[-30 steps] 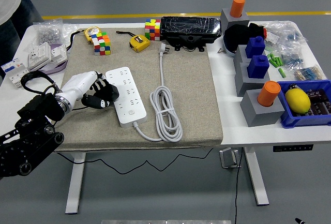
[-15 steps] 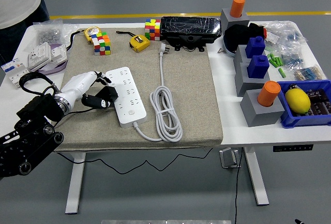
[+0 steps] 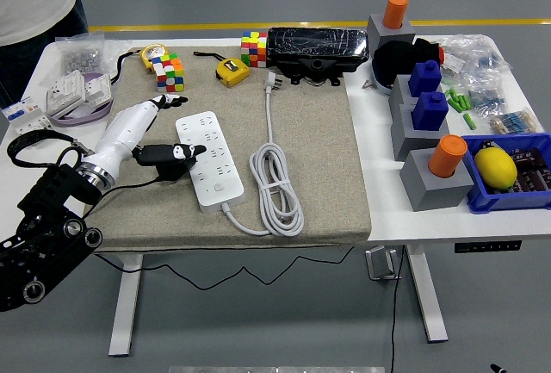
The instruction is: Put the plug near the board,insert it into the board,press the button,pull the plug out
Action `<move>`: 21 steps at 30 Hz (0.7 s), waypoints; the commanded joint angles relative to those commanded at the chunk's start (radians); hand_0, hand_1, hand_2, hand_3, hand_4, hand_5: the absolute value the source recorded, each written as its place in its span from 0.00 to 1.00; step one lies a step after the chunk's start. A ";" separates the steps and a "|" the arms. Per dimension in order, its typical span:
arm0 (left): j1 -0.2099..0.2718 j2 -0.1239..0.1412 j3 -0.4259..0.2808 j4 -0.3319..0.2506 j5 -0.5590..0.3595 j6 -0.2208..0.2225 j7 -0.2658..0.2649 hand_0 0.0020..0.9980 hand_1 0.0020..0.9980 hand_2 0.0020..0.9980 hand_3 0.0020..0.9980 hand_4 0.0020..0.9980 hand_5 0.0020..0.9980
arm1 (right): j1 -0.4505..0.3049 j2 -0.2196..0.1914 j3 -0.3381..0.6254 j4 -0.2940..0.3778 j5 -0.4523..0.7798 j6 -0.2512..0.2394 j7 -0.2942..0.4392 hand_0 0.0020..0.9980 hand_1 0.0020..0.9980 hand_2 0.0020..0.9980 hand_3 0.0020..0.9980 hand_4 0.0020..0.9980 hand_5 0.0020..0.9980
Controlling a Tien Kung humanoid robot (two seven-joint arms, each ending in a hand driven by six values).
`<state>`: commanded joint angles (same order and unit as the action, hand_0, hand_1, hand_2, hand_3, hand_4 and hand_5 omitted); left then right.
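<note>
On the coarse beige mat [image 3: 327,175] covering the tabletop [image 3: 379,222], the left hand [image 3: 159,136], white-shelled with black fingers spread loosely and holding nothing, hovers over the left edge of the flat white power strip [image 3: 209,159], whose smooth cord coils rightward and ends farther back in the white plug [image 3: 271,81].

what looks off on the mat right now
Nothing looks damaged or spilled. The plug lies loose at the mat's far edge, unplugged, while the left hand hovers by the power strip, fingers spread.
</note>
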<state>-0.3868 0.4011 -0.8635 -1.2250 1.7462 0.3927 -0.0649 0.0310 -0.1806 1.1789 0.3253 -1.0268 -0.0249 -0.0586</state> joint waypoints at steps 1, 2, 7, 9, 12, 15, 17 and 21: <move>0.018 0.011 0.003 -0.022 0.009 0.010 -0.001 0.78 0.84 0.82 0.82 1.00 0.63 | 0.000 0.000 0.000 0.001 0.000 0.000 0.000 0.66 0.66 0.66 0.58 1.00 0.56; 0.031 0.018 0.003 -0.038 0.019 0.014 0.002 0.81 0.86 0.83 0.81 1.00 0.67 | 0.000 0.000 0.000 0.001 0.000 0.000 0.000 0.66 0.66 0.66 0.58 1.00 0.56; 0.109 0.052 -0.006 -0.121 0.057 0.027 0.022 0.81 0.86 0.83 0.81 1.00 0.67 | 0.000 0.000 0.002 0.000 -0.002 0.000 0.000 0.66 0.66 0.66 0.58 1.00 0.56; 0.129 0.063 -0.003 -0.140 0.063 0.025 0.032 0.83 0.87 0.85 0.82 1.00 0.69 | 0.001 0.000 0.002 0.000 -0.003 0.001 0.000 0.65 0.66 0.66 0.58 1.00 0.56; 0.150 0.076 0.010 -0.150 0.071 0.022 0.044 0.83 0.87 0.85 0.82 1.00 0.69 | 0.001 0.000 0.005 0.000 -0.004 0.000 0.000 0.65 0.66 0.66 0.58 1.00 0.56; 0.158 0.076 0.013 -0.141 0.071 0.011 0.058 0.83 0.87 0.84 0.82 1.00 0.69 | 0.000 0.000 0.006 0.001 -0.004 0.000 0.000 0.66 0.66 0.66 0.58 1.00 0.56; 0.158 0.072 0.020 -0.127 0.070 0.003 0.065 0.83 0.87 0.84 0.82 1.00 0.69 | 0.001 0.000 0.005 0.001 -0.003 0.000 0.000 0.66 0.66 0.66 0.58 1.00 0.56; 0.147 0.065 0.039 -0.104 0.065 -0.004 0.070 0.82 0.86 0.84 0.81 1.00 0.70 | 0.001 0.000 0.003 0.002 -0.002 0.000 0.000 0.66 0.66 0.66 0.58 1.00 0.56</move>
<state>-0.2395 0.4657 -0.8245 -1.3289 1.8109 0.3887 0.0046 0.0320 -0.1809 1.1817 0.3273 -1.0292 -0.0246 -0.0584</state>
